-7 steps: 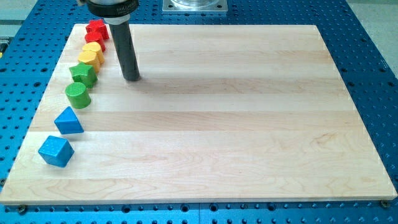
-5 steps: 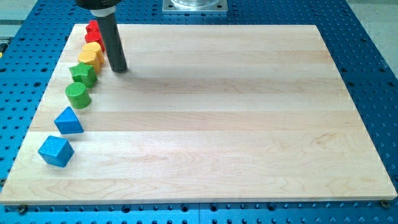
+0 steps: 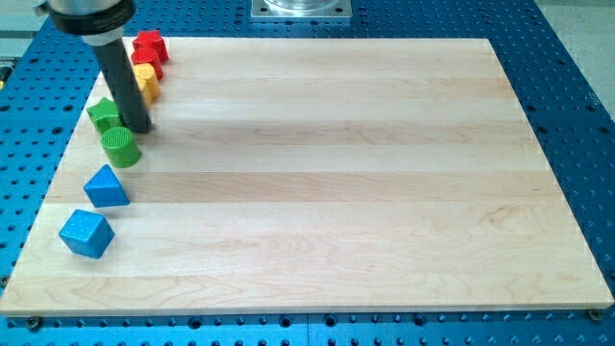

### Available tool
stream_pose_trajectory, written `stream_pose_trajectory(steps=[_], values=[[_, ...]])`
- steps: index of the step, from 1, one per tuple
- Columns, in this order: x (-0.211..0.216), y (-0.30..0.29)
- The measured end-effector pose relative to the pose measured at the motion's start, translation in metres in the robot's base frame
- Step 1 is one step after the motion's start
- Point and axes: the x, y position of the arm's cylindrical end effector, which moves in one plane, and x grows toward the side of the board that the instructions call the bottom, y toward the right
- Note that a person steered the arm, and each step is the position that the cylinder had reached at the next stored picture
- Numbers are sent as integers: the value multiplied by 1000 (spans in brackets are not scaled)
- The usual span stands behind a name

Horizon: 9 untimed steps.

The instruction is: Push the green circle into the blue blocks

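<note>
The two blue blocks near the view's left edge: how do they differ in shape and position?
The blue triangular block has a pointed top, while the blue cube shows flat square faces. The triangular block lies nearer the green circle; the cube lies nearer the view's bottom. Both share one blue colour and rest apart on the wooden board.

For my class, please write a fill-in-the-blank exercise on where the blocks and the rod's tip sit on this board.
1. My tip rests just above the green ____.
2. The two blue blocks, a triangle and a cube, lie toward the view's ____ of that green block.
3. The red block sits nearest the view's ____ in the row.
4. All blocks line the board's ____ edge.

Missing words: circle; bottom; top; left
</note>
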Motion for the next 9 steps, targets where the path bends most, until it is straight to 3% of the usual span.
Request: stream_pose_trajectory(steps=[6,7,8,9], values=[[105,-37],[74,-82],[58,-81],[-22,-81]])
